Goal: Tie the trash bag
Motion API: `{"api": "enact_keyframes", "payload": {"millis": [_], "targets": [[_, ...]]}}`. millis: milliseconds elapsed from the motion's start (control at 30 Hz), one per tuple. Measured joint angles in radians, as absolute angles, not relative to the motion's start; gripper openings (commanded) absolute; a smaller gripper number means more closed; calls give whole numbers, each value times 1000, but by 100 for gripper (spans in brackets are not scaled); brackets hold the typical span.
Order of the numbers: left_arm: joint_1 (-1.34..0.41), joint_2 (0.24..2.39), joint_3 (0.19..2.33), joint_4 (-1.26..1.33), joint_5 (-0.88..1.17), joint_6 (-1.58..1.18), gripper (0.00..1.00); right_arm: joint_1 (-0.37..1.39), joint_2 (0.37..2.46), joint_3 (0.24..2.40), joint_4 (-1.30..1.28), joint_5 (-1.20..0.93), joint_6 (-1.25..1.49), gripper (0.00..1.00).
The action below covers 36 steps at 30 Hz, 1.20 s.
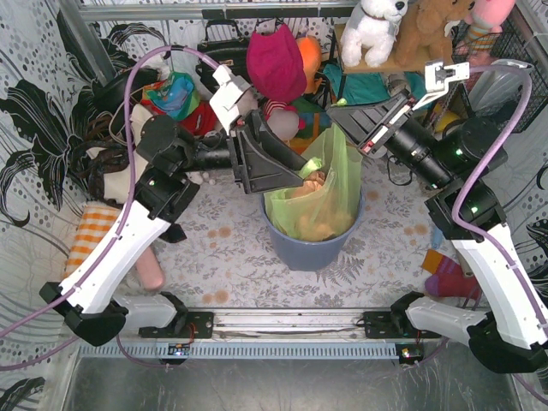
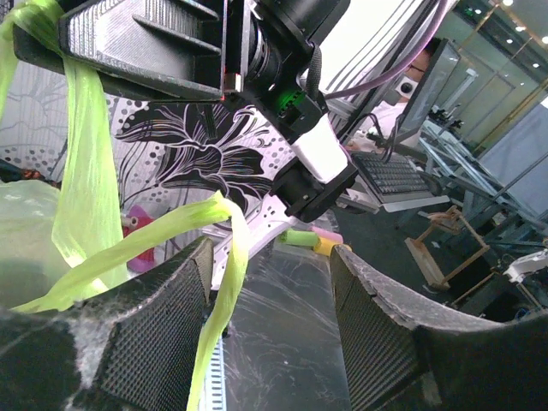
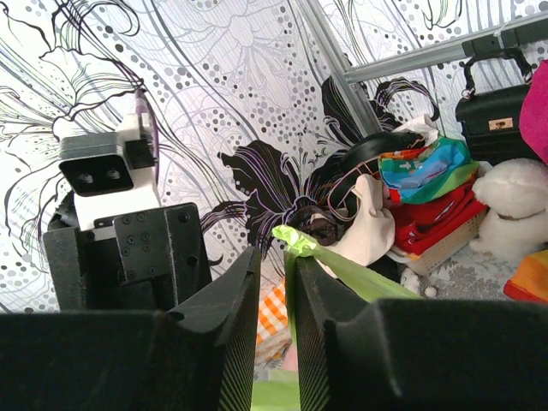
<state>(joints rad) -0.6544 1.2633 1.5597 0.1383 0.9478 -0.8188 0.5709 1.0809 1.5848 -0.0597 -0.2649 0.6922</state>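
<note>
Right tool (image 3: 274, 255) clamped on trash bag (image 1: 325, 204) strip; left tool (image 2: 270, 257) apart.
Bag hangs under right tool; another strip drapes over left tool's finger.

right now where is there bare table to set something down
Bare table lies between the blue-grey bin and the near rail, and beside the bin toward the left arm and right arm. The back is crowded with toys and bags. Both arms hang over the trash bag.
</note>
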Motion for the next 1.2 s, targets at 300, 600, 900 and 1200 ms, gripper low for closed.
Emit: {"api": "enact_keyframes", "payload": {"millis": [300,600,900,1200], "targets": [[-658,1245,1592,30,950,-746,69,571,1057,1572,-71,-253,692,22],[-695,1336,1598,131,1006,-819,69,571,1043,1550,-76,-244,692,22],[-729,1421,1650,287,1031,-937,66,571,1034,1520,-86,-243,692,25],[-732,1409,1681,154,1026,-839,69,571,1101,1557,-90,-285,693,26]]}}
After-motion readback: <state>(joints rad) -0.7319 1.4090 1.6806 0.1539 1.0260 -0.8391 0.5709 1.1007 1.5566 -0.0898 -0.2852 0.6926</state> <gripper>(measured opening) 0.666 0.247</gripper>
